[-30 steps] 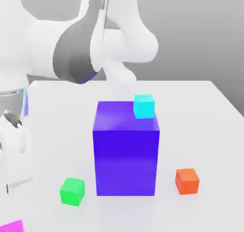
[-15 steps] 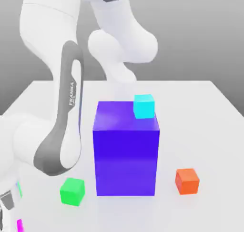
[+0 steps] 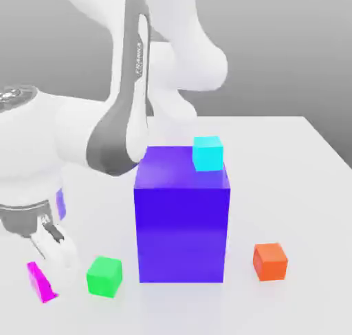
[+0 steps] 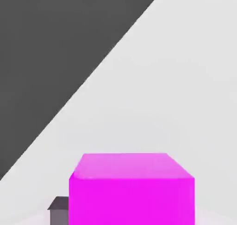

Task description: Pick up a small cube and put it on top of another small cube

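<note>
Gripper [image 3: 53, 265] seemingly closed on the magenta cube [image 3: 41, 283]; green cube [image 3: 104, 276] just beside, blue-purple block [image 3: 181, 220] beyond

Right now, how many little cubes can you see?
4: magenta cube at the gripper; green cube beside the big block; cyan cube atop it; orange cube at the exterior view's right.

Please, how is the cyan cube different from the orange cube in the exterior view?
The cyan cube sits on top of the large blue-purple block, while the orange cube rests on the table. The cyan cube is bright light blue; the orange cube is red-orange. Both are small, plain cubes, and each stands upright on a flat surface.
</note>
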Action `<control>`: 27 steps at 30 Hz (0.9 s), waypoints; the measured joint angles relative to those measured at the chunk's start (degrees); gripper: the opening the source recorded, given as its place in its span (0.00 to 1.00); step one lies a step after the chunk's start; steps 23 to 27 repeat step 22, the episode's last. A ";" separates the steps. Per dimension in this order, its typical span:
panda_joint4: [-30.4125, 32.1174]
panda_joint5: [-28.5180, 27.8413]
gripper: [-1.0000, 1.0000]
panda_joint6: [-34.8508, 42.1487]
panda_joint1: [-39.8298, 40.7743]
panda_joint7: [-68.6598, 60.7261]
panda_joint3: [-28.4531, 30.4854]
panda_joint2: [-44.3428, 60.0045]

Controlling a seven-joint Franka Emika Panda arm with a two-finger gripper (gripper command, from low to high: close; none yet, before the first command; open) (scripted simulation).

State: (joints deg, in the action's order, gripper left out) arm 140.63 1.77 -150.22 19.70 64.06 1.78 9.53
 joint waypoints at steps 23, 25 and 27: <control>13.60 -1.58 1.00 -8.06 -1.66 -12.96 -0.47 -5.48; 13.60 -1.58 1.00 -8.06 -1.66 -12.96 -0.47 -5.48; 13.60 -1.58 1.00 -8.06 -1.66 -12.96 -0.47 -5.48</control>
